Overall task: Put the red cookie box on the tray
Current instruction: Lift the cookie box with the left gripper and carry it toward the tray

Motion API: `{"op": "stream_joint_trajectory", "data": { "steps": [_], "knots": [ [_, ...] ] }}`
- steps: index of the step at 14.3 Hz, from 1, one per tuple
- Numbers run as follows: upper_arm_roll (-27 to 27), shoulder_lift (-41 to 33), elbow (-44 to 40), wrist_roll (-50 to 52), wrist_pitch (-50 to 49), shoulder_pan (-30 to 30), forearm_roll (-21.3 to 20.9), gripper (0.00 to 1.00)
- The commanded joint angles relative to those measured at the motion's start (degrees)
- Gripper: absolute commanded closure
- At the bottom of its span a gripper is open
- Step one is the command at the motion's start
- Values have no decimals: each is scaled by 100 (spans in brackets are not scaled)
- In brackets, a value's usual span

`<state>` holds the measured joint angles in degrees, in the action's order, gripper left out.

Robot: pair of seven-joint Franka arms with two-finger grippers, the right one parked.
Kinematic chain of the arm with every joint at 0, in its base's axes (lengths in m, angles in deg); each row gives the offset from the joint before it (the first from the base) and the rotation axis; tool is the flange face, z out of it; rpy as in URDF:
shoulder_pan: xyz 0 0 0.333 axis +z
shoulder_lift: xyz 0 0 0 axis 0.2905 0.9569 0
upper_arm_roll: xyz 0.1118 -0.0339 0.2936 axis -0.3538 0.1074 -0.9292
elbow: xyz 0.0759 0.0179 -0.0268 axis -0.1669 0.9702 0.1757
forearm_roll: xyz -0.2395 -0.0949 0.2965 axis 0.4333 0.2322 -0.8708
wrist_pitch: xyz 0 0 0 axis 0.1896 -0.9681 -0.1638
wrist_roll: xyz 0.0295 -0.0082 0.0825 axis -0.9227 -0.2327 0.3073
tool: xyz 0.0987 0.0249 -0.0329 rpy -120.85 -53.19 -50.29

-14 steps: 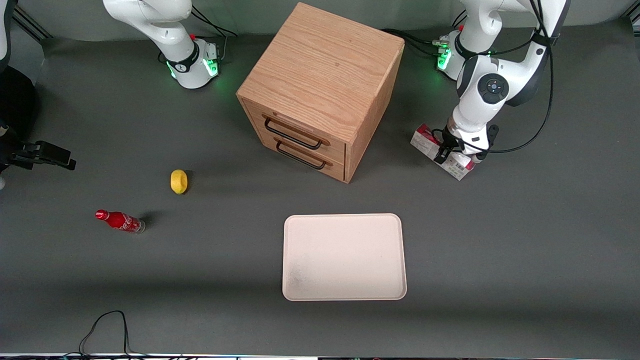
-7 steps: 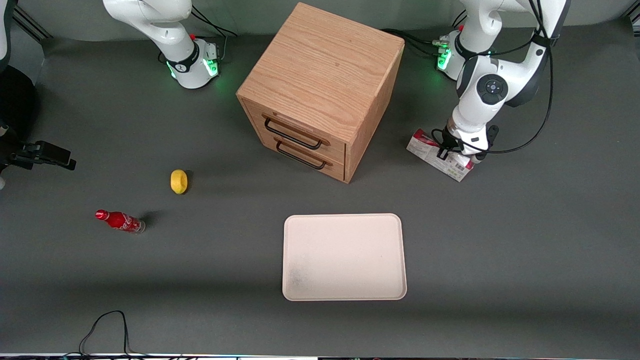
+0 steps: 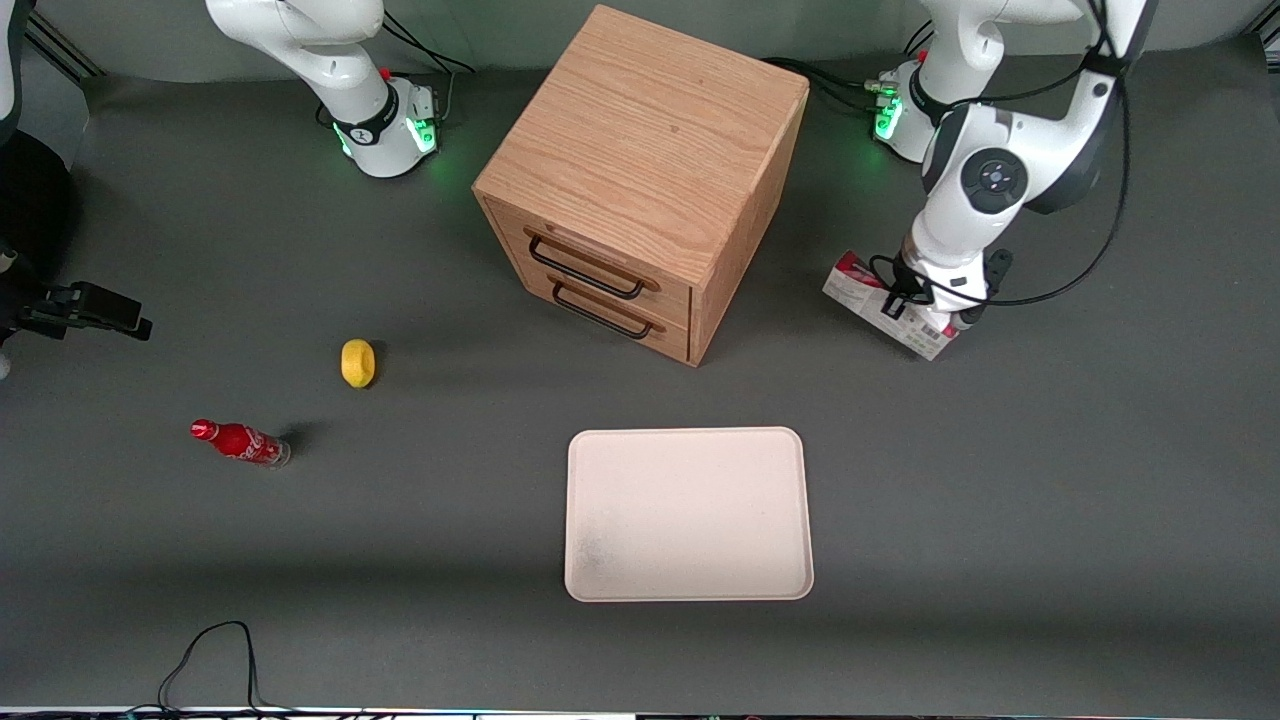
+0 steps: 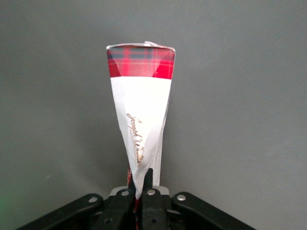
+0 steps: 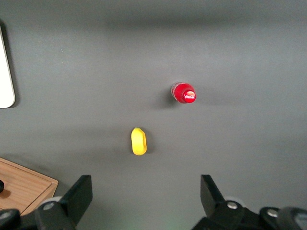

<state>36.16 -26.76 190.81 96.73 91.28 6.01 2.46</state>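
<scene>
The red cookie box, red with white printed panels, hangs in my left gripper a little above the table, beside the wooden cabinet toward the working arm's end. In the left wrist view the box stands edge-on between the black fingers, which are shut on its thin side. The cream-white tray lies flat on the table, nearer to the front camera than the cabinet and well away from the box.
A wooden drawer cabinet with two black handles stands at the table's middle. A yellow lemon and a small red cola bottle lie toward the parked arm's end. A black cable loops at the front edge.
My gripper has lifted the cookie box slightly and shifted it a little toward the working arm's end. Nothing else has moved.
</scene>
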Motion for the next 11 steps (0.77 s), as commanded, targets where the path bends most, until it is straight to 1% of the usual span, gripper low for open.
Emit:
{"op": "stream_joint_trajectory", "data": {
  "steps": [1, 4, 7, 9, 11],
  "knots": [
    [3, -732, -579, -141, -1246, 86, -81, 100],
    [3, -908, -1571, -150, -2467, 139, -89, 100],
    [-154, -865, -3002, -290, -3839, 174, -81, 100],
    [-321, -821, -3803, -561, -4446, 174, -46, 100],
    [-401, -629, -4375, -860, -4695, 165, -2, 100]
  ]
}}
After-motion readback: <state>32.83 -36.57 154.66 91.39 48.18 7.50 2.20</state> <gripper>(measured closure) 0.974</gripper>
